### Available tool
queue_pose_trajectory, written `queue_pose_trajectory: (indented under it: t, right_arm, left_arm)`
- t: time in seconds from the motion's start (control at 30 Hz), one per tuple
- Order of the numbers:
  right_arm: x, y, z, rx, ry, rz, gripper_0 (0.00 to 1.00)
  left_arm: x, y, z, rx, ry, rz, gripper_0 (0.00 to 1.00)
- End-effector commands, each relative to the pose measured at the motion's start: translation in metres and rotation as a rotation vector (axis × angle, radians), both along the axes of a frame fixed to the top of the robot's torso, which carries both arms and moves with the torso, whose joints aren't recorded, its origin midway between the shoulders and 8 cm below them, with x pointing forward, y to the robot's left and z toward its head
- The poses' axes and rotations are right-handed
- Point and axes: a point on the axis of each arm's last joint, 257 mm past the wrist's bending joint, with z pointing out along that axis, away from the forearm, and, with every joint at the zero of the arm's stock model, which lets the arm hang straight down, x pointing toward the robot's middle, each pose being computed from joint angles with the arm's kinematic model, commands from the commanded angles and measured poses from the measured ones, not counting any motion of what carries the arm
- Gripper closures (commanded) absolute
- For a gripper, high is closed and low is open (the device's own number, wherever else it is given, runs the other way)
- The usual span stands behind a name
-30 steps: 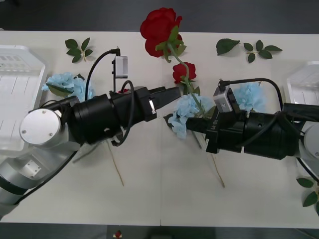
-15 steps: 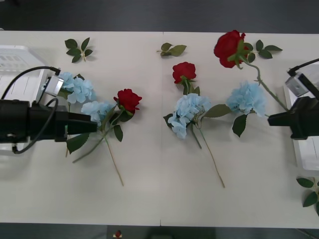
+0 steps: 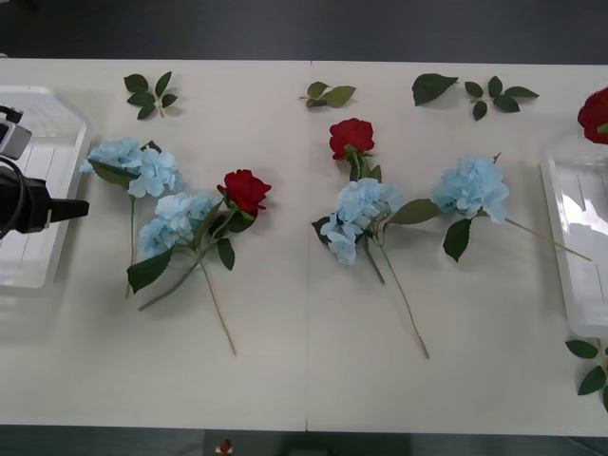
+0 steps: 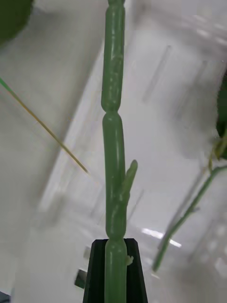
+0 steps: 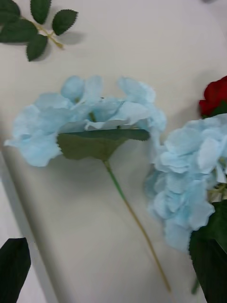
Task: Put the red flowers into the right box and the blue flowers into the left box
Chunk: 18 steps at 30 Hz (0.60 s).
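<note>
- Red bloom of a rose [image 3: 596, 114] shows at the right edge of the front view, above the upper end of the right box [image 3: 578, 249]; a second ago this rose hung high over the table's middle, so it has been carried across to its tray.
- In the right wrist view the right gripper [image 4: 116, 265] has its black fingers clamped on the rose's green stem [image 4: 114, 142], with the tray's ribbed bottom behind it. Release looks like the next step.
- At the left edge of the front view the left gripper [image 3: 66, 209] has drawn back from the table's centre to over the left box [image 3: 33, 271]; its fingertips look spread and empty in the left wrist view, pointing at a blue flower [image 5: 87, 118].
- On the table lie four blue flowers [image 3: 133, 163] and two red flowers [image 3: 246, 189], unmoved over the last half second.
- Judging by this, one rose is nearly sorted; the left box is empty as far as it shows, so most of the task remains.
</note>
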Motion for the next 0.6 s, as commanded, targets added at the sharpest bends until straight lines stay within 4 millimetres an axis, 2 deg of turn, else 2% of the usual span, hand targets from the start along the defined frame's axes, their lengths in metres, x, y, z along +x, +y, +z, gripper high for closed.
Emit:
queue_pose_trajectory:
  t: [0.03,0.07,0.17,0.23,0.37,0.6]
  right_arm:
    - [-0.016,-0.058,-0.007,-0.061,-0.012,-0.124,1.0]
    - [-0.017,-0.064,-0.009,-0.064,-0.017,-0.138,1.0]
    - [-0.027,-0.098,-0.023,-0.086,-0.022,-0.216,1.0]
    - [-0.026,-0.107,-0.031,-0.102,-0.034,-0.23,1.0]
    - [-0.015,-0.112,-0.037,-0.135,-0.052,-0.23,1.0]
    - [-0.007,-0.12,-0.046,-0.187,-0.058,-0.226,1.0]
  left_arm:
    - [0.022,-0.009,-0.001,-0.045,-0.043,0.092,0.0]
    - [0.023,-0.009,-0.003,-0.04,-0.044,0.102,0.0]
    - [0.033,-0.016,-0.017,-0.043,-0.046,0.154,0.0]
    - [0.037,-0.021,-0.022,-0.044,-0.047,0.173,0.0]
    - [0.044,-0.036,-0.034,-0.055,-0.035,0.211,0.0]
    - [0.056,-0.058,-0.045,-0.047,-0.018,0.252,0.0]
